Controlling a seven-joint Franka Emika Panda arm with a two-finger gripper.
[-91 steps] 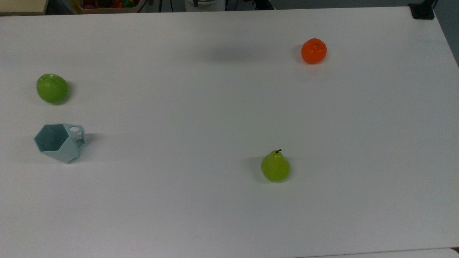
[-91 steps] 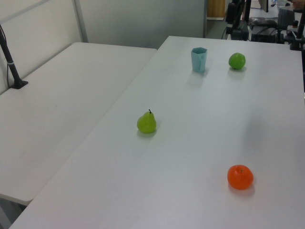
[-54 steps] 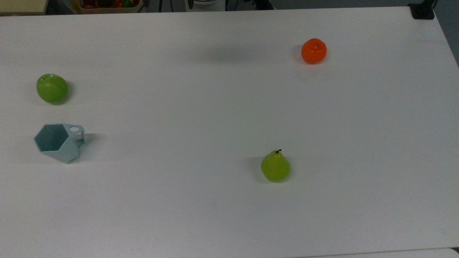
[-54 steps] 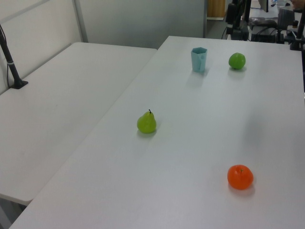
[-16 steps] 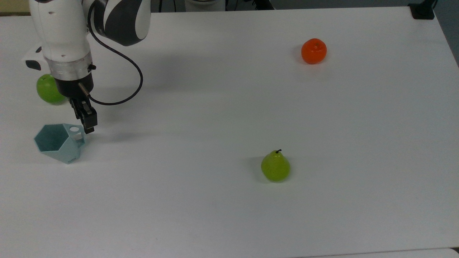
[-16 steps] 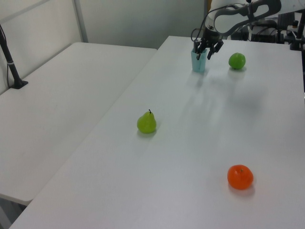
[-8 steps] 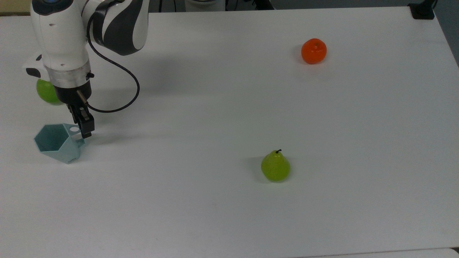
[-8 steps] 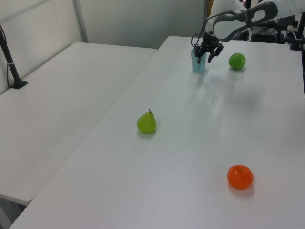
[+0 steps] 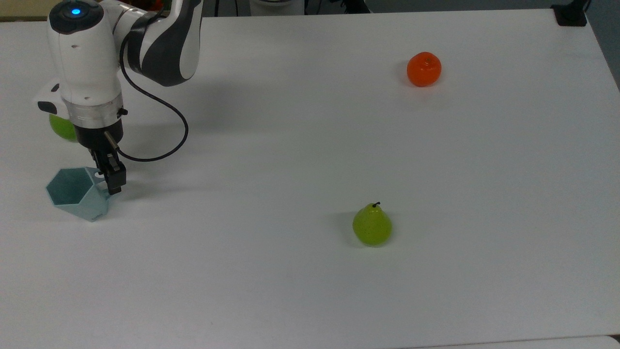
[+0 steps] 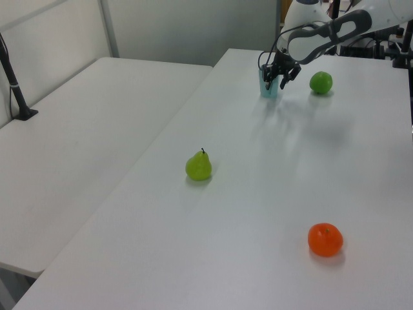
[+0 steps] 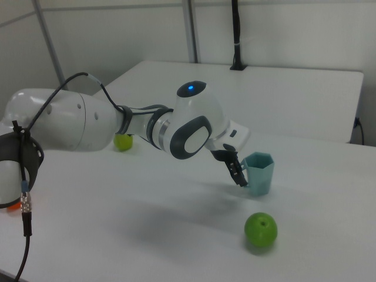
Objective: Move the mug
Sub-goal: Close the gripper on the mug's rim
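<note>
Claw (image 9: 109, 180) at mug (image 9: 77, 194) handle.

You get bright, even overhead light on the matte white tabletop (image 9: 310, 291). Soft shadows fall toward three o'clock of the white and black robot arm (image 9: 87, 72) in the top view. No glare; focus slightly soft throughout.

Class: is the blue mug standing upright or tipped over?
Upright: the mug stands on its base on the table, open mouth facing up.
</note>
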